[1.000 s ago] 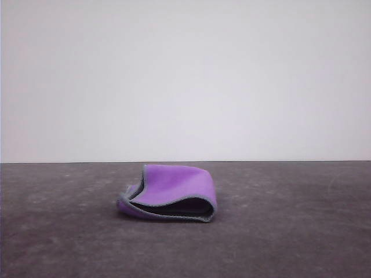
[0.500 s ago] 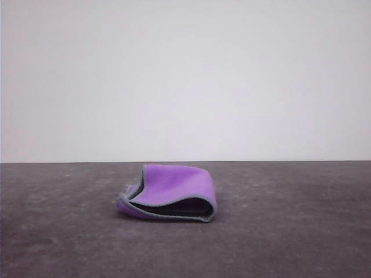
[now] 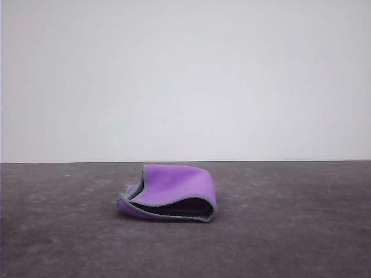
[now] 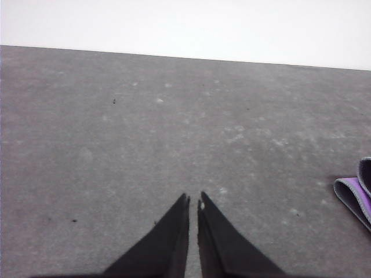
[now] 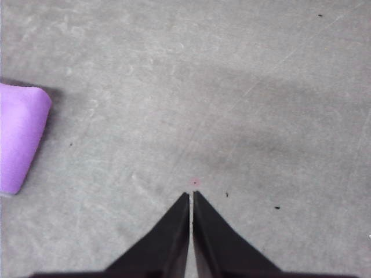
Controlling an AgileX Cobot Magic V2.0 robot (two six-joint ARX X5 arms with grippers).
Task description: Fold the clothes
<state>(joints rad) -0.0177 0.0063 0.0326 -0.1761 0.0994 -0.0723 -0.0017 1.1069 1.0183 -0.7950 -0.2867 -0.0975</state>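
Purple cloth [image 3: 174, 188] folded — both hands shut, empty.

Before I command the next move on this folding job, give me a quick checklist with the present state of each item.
1. Purple cloth with grey stitched border lies on the dark grey table: ok.
2. Cloth folded over, purple face out: ok.
3. Fold flat: not ok, the front edge gapes open.
4. Left gripper shut, holding nothing, apart from the cloth: ok.
5. Right gripper shut, holding nothing, apart from the cloth: ok.
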